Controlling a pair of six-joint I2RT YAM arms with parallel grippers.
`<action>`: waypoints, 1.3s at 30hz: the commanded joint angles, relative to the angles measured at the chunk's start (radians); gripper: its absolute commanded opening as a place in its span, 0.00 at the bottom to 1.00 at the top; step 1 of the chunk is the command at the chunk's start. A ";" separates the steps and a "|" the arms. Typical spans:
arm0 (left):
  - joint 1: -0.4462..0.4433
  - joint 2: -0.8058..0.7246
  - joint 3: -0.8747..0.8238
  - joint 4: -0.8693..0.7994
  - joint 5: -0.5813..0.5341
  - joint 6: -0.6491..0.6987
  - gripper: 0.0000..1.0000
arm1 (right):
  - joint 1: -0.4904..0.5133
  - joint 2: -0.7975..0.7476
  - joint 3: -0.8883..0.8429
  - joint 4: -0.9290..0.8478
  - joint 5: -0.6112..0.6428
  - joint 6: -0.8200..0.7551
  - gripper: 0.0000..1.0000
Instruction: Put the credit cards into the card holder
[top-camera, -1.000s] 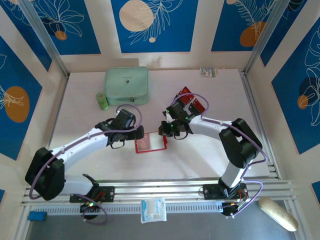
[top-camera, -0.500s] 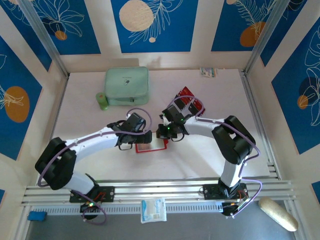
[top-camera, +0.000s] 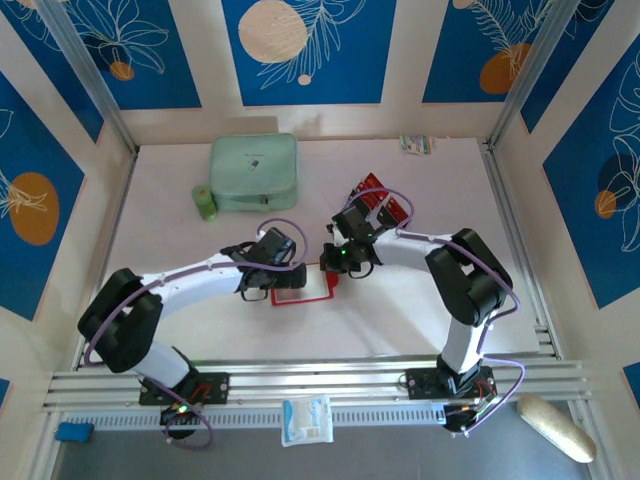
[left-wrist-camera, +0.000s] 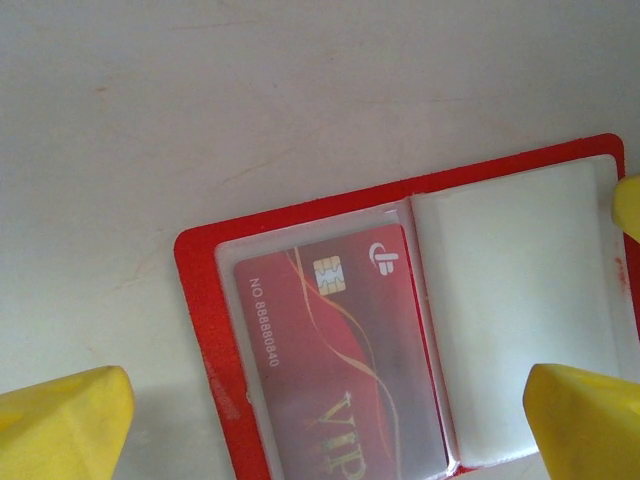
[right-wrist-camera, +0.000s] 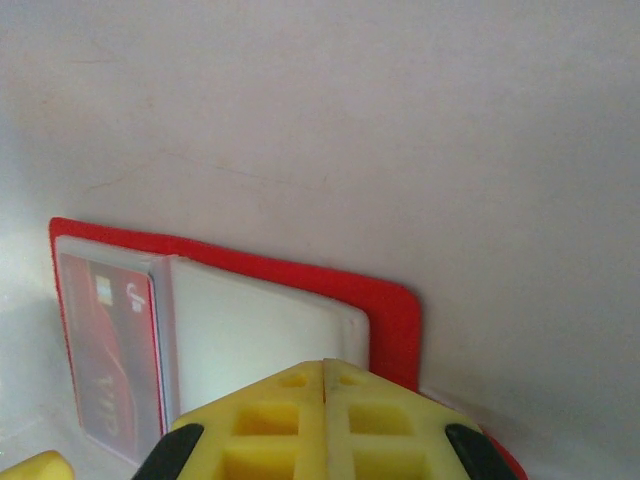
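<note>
As the flat red card holder (left-wrist-camera: 195, 300) lies open, one glossy credit card (left-wrist-camera: 330, 340) is kept under clear plastic; the left end effector (left-wrist-camera: 322, 425) is spread wide, the right end effector (right-wrist-camera: 323, 378) is closed.

Pale table (top-camera: 400, 315), mint-green zip case (top-camera: 253, 172), small green cylinder (top-camera: 205, 203), open red card holder (top-camera: 305, 290), red credit cards (top-camera: 398, 208), small packet (top-camera: 417, 144)
</note>
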 joint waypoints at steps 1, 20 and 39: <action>-0.011 0.015 0.009 0.007 -0.008 -0.005 1.00 | -0.006 0.028 -0.008 -0.029 -0.002 -0.023 0.05; -0.019 0.044 0.002 0.023 -0.009 -0.003 1.00 | 0.032 0.063 -0.012 0.017 -0.077 0.024 0.05; -0.020 0.015 -0.027 0.064 0.009 -0.005 1.00 | 0.034 0.080 -0.041 0.138 -0.187 0.139 0.05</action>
